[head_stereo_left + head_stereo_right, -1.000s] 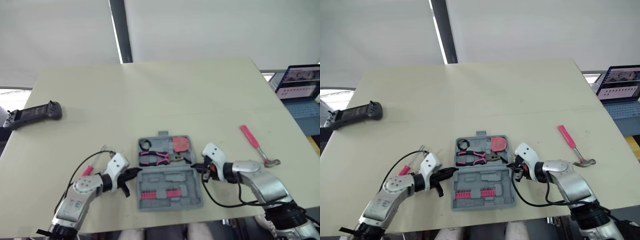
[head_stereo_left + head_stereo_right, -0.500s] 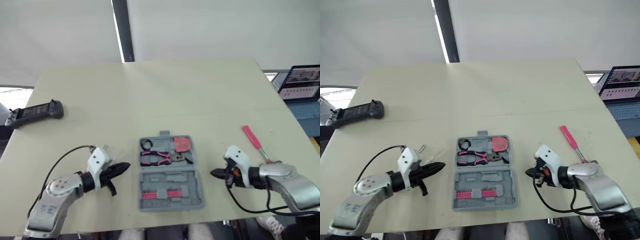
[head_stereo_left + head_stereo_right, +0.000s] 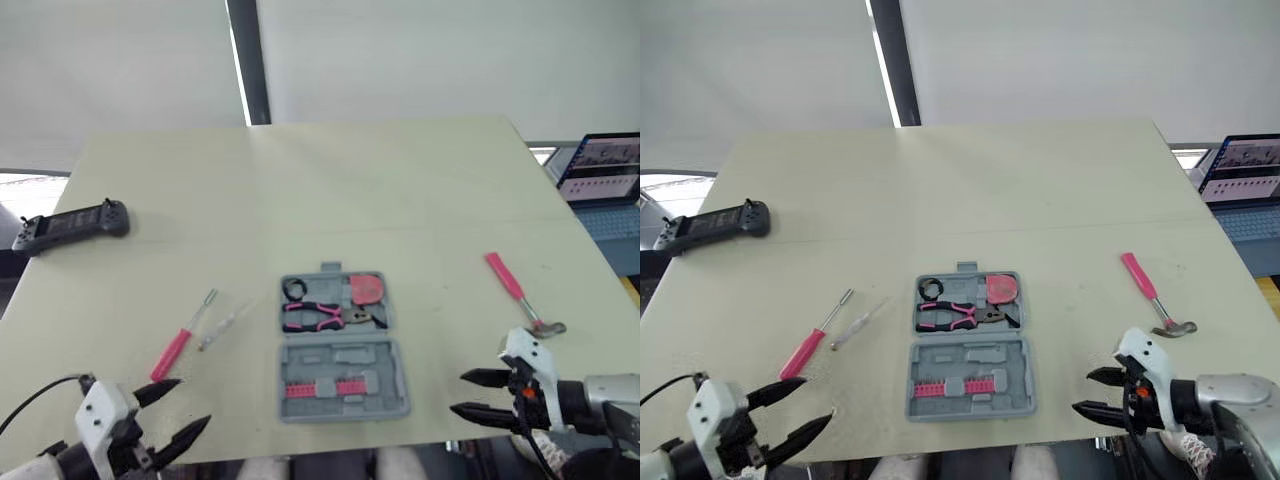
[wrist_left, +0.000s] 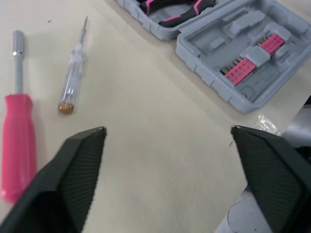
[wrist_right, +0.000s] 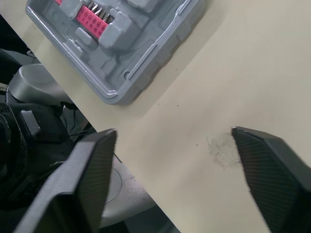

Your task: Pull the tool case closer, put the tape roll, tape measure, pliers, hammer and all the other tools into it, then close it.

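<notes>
The grey tool case (image 3: 340,345) lies open near the table's front edge. Its far half holds the black tape roll (image 3: 293,289), the pink tape measure (image 3: 365,288) and the pink-handled pliers (image 3: 320,316). Pink bits (image 3: 322,388) sit in the near half. The pink-handled hammer (image 3: 520,292) lies right of the case. A pink screwdriver (image 3: 180,340) and a clear tester screwdriver (image 3: 222,325) lie left of it. My left gripper (image 3: 193,402) is open and empty at the front left edge. My right gripper (image 3: 457,392) is open and empty at the front right, below the hammer.
A black handheld controller (image 3: 70,224) rests at the table's left edge. A laptop (image 3: 600,170) stands off the table's right side. In the wrist views the case corner (image 5: 116,43) and the table's front edge lie close to both grippers.
Both grippers have let go of the case's sides, drawn back toward the front edge and apart, and opened wide. The case has stayed in place.
</notes>
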Robot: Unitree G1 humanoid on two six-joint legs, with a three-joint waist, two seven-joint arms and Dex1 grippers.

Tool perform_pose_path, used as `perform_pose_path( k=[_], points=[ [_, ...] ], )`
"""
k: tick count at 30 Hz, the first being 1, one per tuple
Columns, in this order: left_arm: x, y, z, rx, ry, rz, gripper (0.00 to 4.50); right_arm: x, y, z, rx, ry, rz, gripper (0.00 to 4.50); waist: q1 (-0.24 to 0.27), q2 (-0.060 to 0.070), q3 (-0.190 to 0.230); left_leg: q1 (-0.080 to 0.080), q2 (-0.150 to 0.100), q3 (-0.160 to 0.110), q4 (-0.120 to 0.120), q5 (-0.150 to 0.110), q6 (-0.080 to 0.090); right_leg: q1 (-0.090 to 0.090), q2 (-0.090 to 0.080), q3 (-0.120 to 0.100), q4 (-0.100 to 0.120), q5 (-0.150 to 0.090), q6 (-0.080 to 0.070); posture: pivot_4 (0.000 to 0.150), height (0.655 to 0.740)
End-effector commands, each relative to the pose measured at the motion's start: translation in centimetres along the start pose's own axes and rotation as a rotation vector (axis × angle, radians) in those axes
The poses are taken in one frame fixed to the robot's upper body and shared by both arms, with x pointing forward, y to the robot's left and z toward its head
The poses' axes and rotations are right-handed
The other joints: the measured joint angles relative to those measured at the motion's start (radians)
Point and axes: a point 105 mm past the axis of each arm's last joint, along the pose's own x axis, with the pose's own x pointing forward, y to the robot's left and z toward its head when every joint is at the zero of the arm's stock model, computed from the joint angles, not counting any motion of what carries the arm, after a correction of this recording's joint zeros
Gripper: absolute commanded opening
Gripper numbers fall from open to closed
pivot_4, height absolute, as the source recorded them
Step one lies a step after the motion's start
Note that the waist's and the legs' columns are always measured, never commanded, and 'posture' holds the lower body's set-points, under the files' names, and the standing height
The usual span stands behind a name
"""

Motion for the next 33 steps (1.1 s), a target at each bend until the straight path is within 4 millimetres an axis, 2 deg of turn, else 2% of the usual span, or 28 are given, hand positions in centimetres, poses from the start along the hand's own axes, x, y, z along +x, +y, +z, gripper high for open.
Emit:
perform_pose_path(
  k=[1,7,18,20,22,26,33],
  points=[
    [-1.4,-0.6,-0.1,0.014,-0.013,0.019,4.5,-1.1,0.1,-0.5,-0.044,-0.006,0.005,4.47,-0.001,0.0,0.0,0.0,0.0,0.0,0.0,0.0,0.0,0.0,0.0,0.0,-0.001,0.0,0.0,0.15,0.74],
    [-2.8,-2.2,-1.2,0.001,0.007,-0.009,4.5,-1.3,-0.4,-0.5,-0.095,-0.049,-0.012,4.47,-0.006,-0.001,0.0,0.001,0.0,0.003,0.0,-0.002,0.003,0.001,0.0,0.002,-0.002,0.0,-0.001,0.15,0.74],
    [-2.4,-2.5,-1.1,0.001,0.0,-0.029,4.5,-1.2,-0.7,-0.3,-0.109,-0.087,-0.007,4.47,-0.005,-0.001,0.0,0.001,0.0,0.004,0.001,-0.002,0.003,0.001,0.0,0.003,-0.002,0.0,-0.002,0.15,0.74],
    [-2.2,-2.8,-1.2,-0.021,0.008,-0.069,4.5,-1.3,-0.4,0.6,-0.142,-0.145,0.004,4.47,-0.005,-0.001,0.0,0.001,0.0,0.004,0.001,-0.002,0.003,0.001,0.0,0.003,-0.002,0.0,-0.001,0.15,0.74],
    [-2.1,-3.0,-1.3,-0.039,0.01,-0.088,4.5,-1.9,0.1,3.2,-0.253,-0.364,-0.019,4.47,-0.005,-0.001,0.0,0.001,0.001,0.004,0.001,-0.002,0.003,0.001,0.001,0.003,-0.001,0.0,-0.001,0.15,0.74],
    [-1.8,-2.4,-0.7,-0.023,-0.005,-0.101,4.5,-1.6,1.6,2.5,-0.374,-0.329,0.051,4.47,-0.004,0.001,0.001,0.002,0.0,0.004,0.0,-0.002,0.003,0.001,0.001,0.004,-0.001,0.001,0.0,0.15,0.74],
    [-0.4,-1.6,1.9,0.035,-0.064,-0.146,4.5,-1.0,2.3,3.0,-0.473,-0.364,0.107,4.47,-0.006,0.0,0.0,0.003,0.001,0.003,0.001,-0.002,0.003,0.007,0.001,0.003,-0.001,0.001,-0.001,0.15,0.74]
  ],
)
